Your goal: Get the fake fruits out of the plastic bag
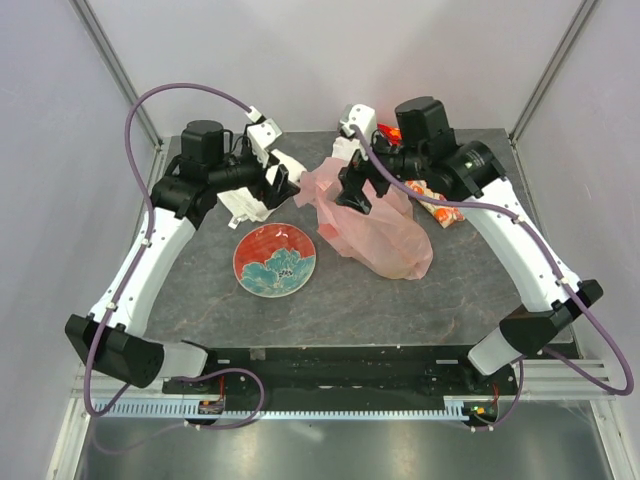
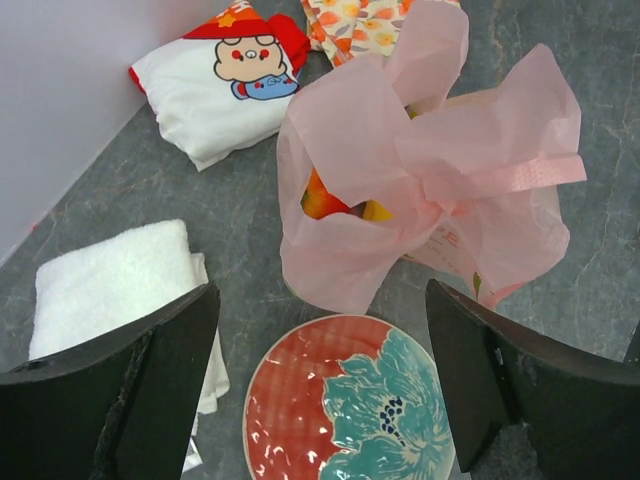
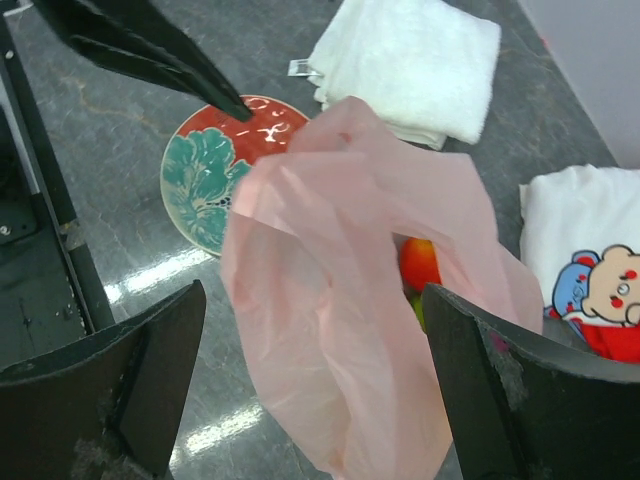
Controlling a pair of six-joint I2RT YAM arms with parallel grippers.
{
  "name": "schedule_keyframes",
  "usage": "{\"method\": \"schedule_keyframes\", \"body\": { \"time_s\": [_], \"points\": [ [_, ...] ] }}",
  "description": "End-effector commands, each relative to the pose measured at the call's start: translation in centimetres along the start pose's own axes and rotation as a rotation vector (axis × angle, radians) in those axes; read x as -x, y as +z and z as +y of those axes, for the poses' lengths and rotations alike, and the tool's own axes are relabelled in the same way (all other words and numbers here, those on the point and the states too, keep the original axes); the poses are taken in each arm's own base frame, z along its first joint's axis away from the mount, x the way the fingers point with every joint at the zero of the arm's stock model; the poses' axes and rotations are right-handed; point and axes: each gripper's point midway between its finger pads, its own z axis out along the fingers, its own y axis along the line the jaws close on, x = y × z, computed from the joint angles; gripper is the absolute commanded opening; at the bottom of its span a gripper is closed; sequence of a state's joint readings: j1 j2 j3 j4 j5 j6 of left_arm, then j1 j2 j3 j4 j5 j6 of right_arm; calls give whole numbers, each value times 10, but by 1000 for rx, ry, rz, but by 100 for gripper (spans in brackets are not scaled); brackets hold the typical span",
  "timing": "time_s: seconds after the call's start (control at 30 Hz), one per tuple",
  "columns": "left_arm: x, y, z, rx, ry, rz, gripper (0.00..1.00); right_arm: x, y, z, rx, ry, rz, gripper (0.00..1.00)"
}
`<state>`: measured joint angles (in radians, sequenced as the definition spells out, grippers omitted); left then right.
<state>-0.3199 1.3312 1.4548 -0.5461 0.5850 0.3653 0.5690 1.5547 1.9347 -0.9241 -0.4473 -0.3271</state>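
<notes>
Fingers (image 2: pixel 150 390) of the left gripper (image 1: pixel 281 187) and of the right gripper (image 1: pixel 356 191) were spread wide, grasping nothing. The plastic bag (image 1: pixel 380 228) lay at two o'clock from the plate (image 1: pixel 262 251), mouth agape between both grippers, fake fruits (image 2: pixel 322 199) showing inside.

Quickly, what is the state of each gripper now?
Left gripper: open, holding nothing.
Right gripper: open, above the thin pale pink plastic bag, not gripping it.
</notes>
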Motion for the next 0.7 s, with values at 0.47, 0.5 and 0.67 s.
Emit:
{"method": "schedule_keyframes", "body": {
  "time_s": [0.47, 0.5, 0.67],
  "points": [
    [-15, 72, -6, -200, 40, 61, 55, -19, 40, -41, -220, -21, 51, 48],
    [-16, 78, -3, -200, 36, 65, 38, -24, 48, -51, -243, -22, 67, 38],
    [-4, 106, 37, -98, -76, 55, 2, -2, 57, -121, -358, 37, 7, 4]
  ]
}}
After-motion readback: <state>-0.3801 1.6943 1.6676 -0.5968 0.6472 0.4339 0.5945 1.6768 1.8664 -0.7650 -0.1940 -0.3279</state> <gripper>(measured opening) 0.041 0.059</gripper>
